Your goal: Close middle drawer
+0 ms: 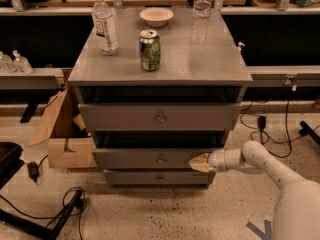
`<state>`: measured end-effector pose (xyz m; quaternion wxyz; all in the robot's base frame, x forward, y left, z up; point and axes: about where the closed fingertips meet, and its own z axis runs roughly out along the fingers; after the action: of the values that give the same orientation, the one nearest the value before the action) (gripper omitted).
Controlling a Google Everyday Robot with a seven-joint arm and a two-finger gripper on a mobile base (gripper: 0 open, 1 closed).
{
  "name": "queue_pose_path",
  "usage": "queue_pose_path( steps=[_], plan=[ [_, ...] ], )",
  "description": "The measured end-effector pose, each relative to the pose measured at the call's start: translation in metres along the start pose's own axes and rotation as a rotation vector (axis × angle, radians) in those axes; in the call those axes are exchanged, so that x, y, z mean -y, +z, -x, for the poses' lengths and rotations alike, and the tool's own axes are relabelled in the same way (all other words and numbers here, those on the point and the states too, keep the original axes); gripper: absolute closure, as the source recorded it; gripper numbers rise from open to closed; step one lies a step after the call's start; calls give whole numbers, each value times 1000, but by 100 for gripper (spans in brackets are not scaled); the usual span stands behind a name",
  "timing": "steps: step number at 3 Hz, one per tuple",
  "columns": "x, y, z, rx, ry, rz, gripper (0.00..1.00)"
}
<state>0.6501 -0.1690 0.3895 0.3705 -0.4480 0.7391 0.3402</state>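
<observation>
The grey cabinet (pixel 160 66) has three drawer fronts. The middle drawer (pixel 150 159), of mid width with a small round knob (pixel 161 160), stands a little out from the cabinet, with a dark gap above it. My gripper (pixel 199 162) comes in from the right on a white arm (pixel 260 166). Its tan fingertips are together and press against the right end of the middle drawer's front. The wider top drawer front (pixel 160 117) and the narrow bottom front (pixel 157 177) lie above and below it.
On the cabinet top stand two water bottles (pixel 105 24) (pixel 201 14), a green can (pixel 150 50) and a white bowl (pixel 156 16). A cardboard box (pixel 62 134) sits at the left of the cabinet. Cables and a black stand (pixel 55 211) lie on the floor.
</observation>
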Motion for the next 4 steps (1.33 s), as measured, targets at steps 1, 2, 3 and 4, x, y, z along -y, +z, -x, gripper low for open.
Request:
queue_pose_path(
  steps=[1,2,3,4],
  plan=[
    [6,0,3,3,-1,-3,79],
    [5,4,3,3,-1,2,56],
    [4,7,3,3,-1,8,33],
    [3,11,4,4,0,14,25]
  ],
)
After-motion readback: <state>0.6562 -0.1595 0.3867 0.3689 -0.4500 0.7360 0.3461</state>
